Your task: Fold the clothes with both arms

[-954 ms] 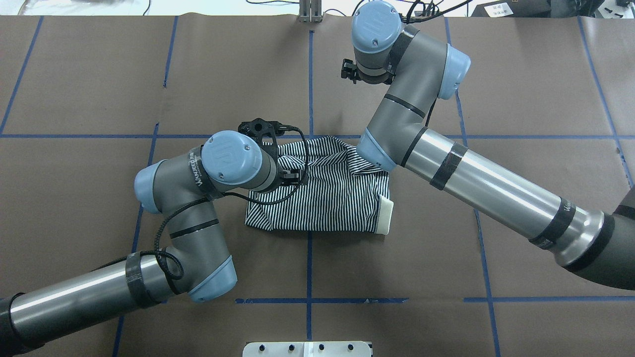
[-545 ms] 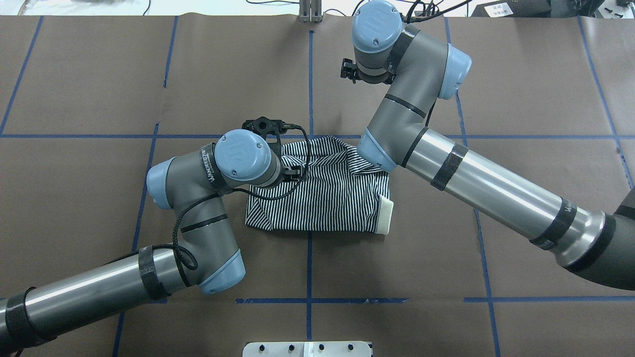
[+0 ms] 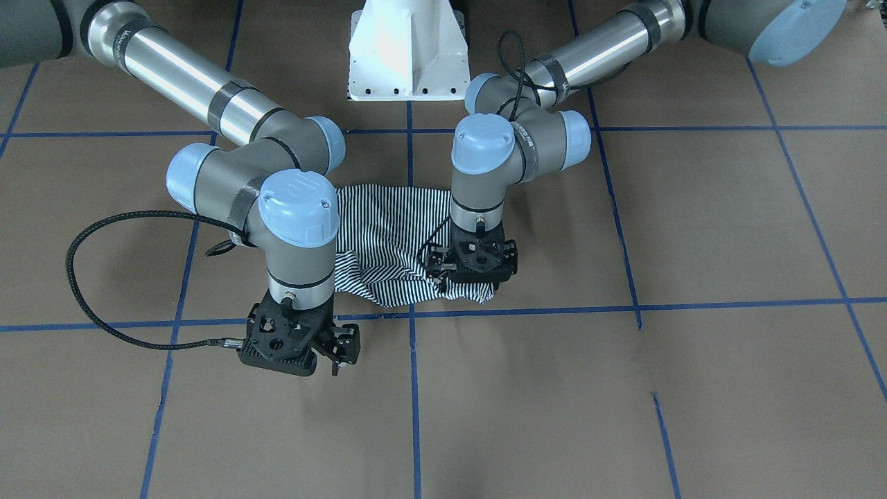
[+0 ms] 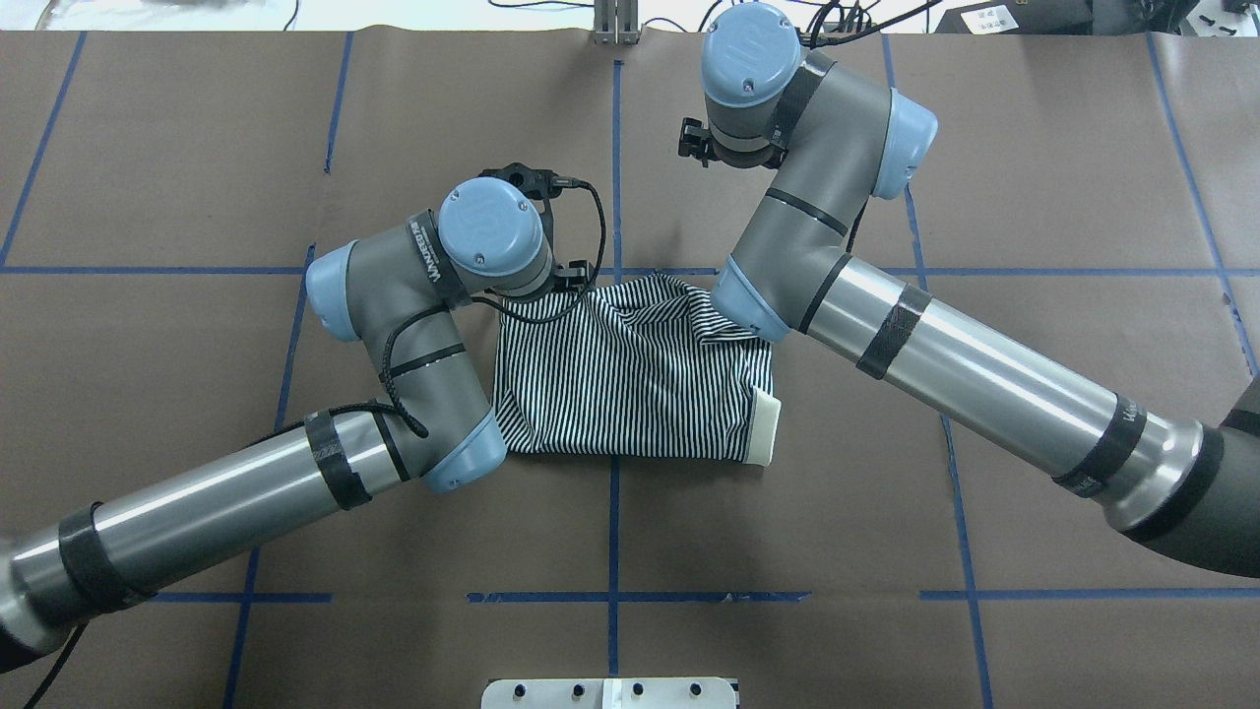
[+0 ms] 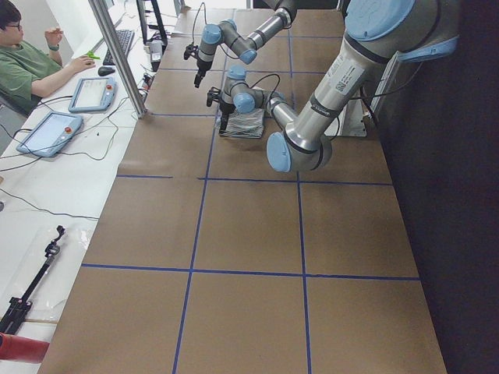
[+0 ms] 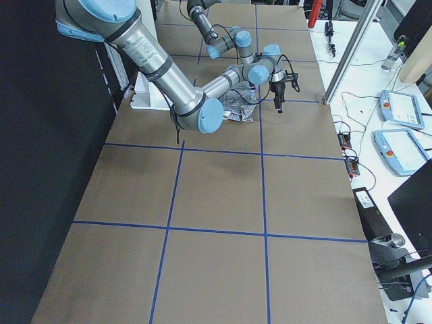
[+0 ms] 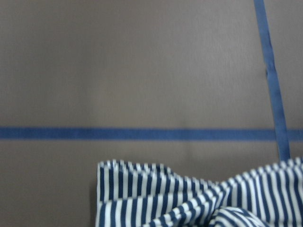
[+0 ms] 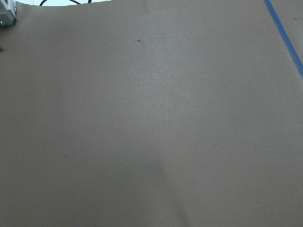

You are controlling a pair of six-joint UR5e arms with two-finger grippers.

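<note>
The left black end effector (image 3: 471, 260) rests on the bunched edge of the navy-and-white striped polo shirt (image 4: 635, 369) at frame centre; its grasp cannot be told. The right black end effector (image 3: 305, 343) hangs clear, aperture unclear. The brown paper-covered bench (image 4: 787, 512) is crossed by blue tape lines (image 4: 612, 532).

1. A short-sleeved polo shirt of thin navy-and-white stripes (image 4: 640, 384) lies folded into a rough rectangle near the middle of the brown table.
2. Its plain cream collar (image 4: 765, 430) shows at the near right corner in the overhead view.
3. Its far edge is bunched and wrinkled (image 3: 388, 277).
</note>
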